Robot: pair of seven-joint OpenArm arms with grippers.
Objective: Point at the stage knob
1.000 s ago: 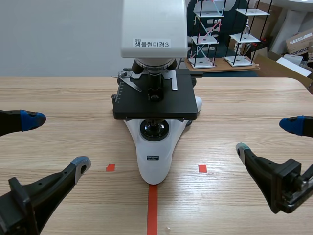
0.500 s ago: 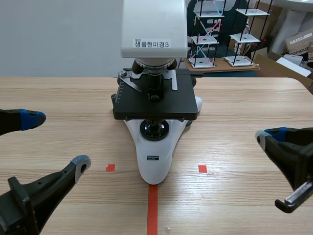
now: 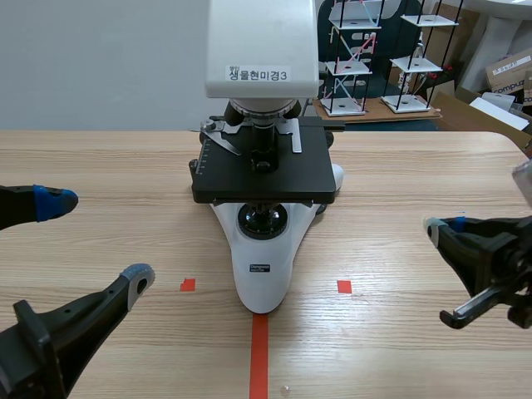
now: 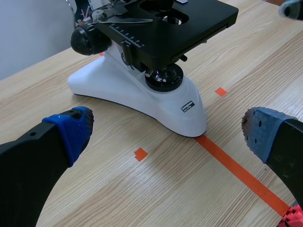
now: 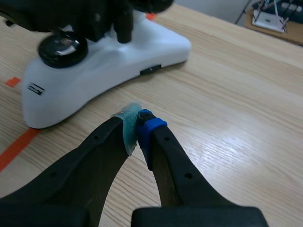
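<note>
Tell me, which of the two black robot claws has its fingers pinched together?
The right black two-fingered gripper: its grey-green and blue pads touch at the tips. The left gripper differs, with its fingers standing wide apart.

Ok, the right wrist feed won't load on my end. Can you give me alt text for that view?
The right gripper is shut on nothing, its pads meeting above the wooden table, apart from the microscope. The microscope's white base lies ahead of the gripper, with a round black light lens on top and an orange tape line running up to its narrow end.
</note>
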